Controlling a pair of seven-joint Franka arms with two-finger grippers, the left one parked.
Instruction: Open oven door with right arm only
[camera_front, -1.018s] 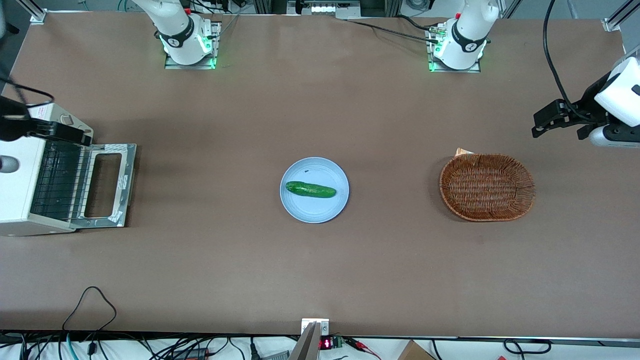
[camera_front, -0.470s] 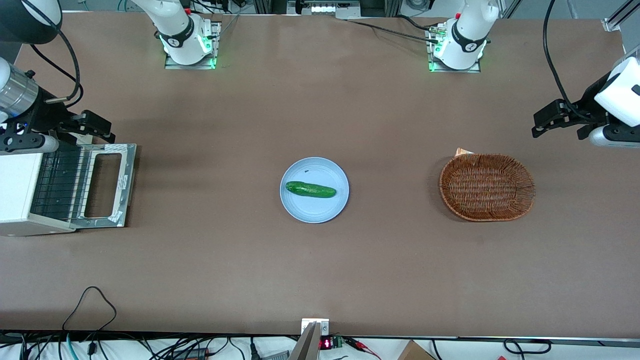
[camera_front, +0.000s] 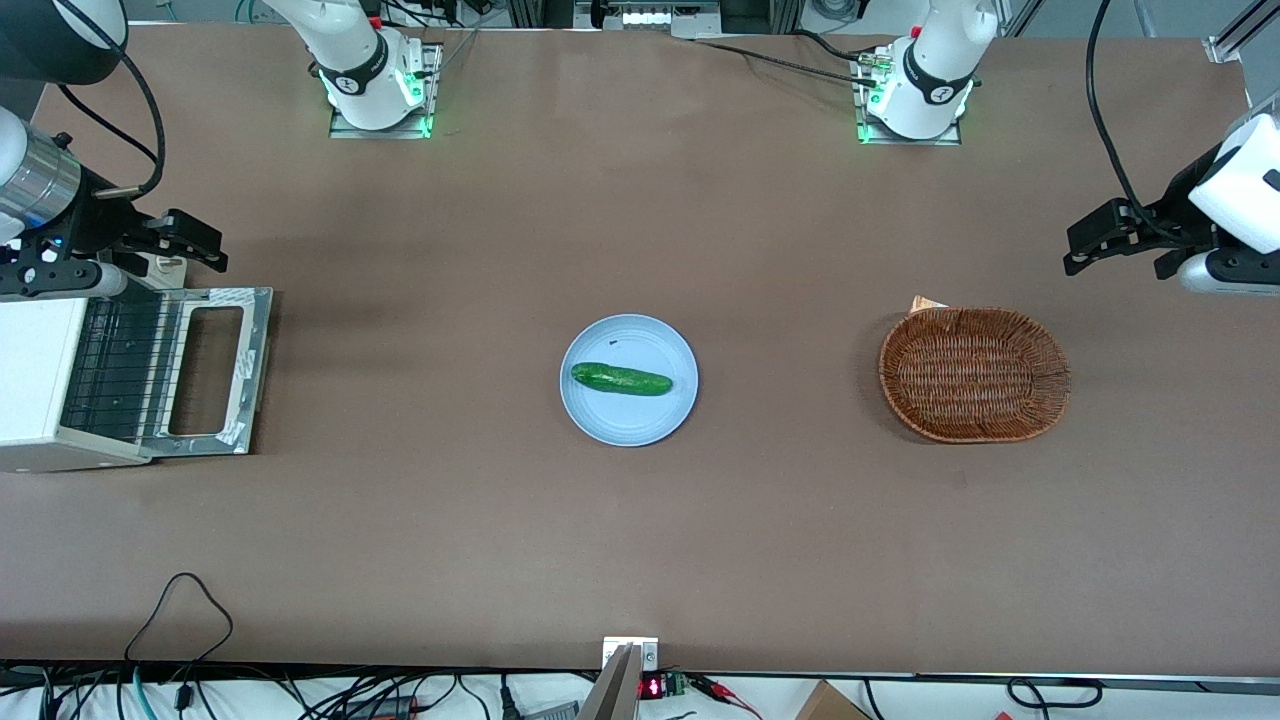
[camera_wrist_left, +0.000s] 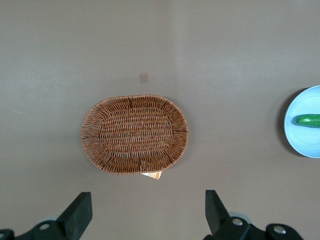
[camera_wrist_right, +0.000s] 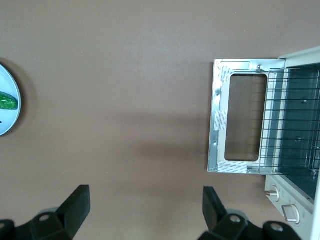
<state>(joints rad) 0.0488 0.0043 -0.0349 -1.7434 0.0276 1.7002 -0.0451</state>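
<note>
The off-white toaster oven stands at the working arm's end of the table. Its oven door lies folded down flat on the table, with the silver inner frame facing up and the wire rack exposed in the cavity. The right arm's black gripper hovers above the table, just farther from the front camera than the door's corner, and touches nothing. In the right wrist view the gripper is open, with bare table between its fingers; the door and the oven's knobs show too.
A pale blue plate with a cucumber on it sits mid-table. A brown wicker basket lies toward the parked arm's end of the table. Cables run along the table edge nearest the camera.
The right arm's gripper has drawn off the oven's top corner and moved a little farther from the front camera. The door has stayed flat open.
</note>
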